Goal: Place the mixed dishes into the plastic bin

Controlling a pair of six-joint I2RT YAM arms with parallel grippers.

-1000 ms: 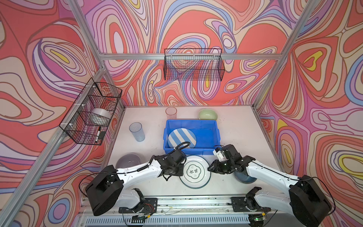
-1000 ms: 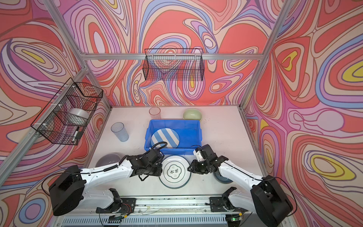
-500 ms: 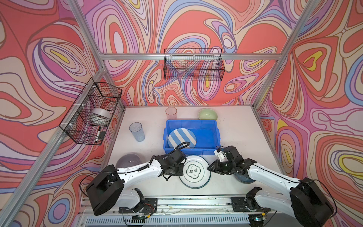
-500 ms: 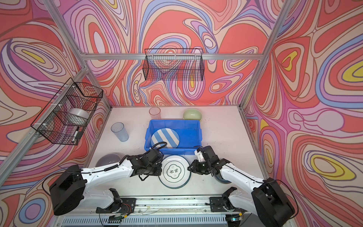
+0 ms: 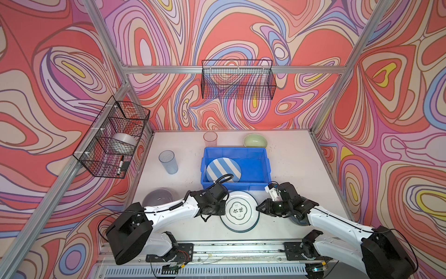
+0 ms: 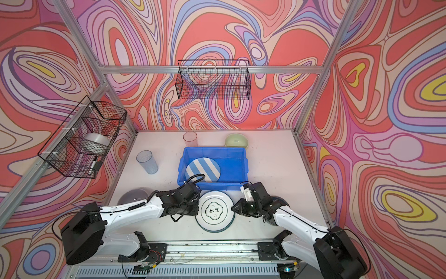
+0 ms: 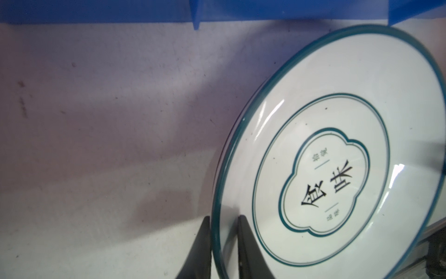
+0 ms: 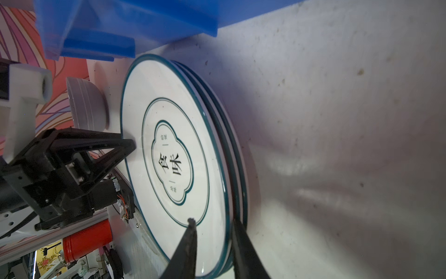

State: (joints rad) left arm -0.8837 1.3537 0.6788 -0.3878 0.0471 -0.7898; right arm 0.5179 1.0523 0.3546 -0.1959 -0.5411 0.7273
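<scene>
Jaws of the left gripper (image 5: 224, 211) pinch the edge of the round white dark-rimmed plate (image 5: 239, 212) on the table (image 5: 292, 169), and those of the right gripper are still part open around the opposite edge; the bright blue rectangular plastic bin (image 5: 241, 185) sits just beyond.

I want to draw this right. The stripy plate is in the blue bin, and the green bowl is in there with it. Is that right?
Not quite. The stripy plate does lie in the blue bin, but the green bowl is outside it, standing on the table just behind the bin's far wall. Both top views show this.
</scene>
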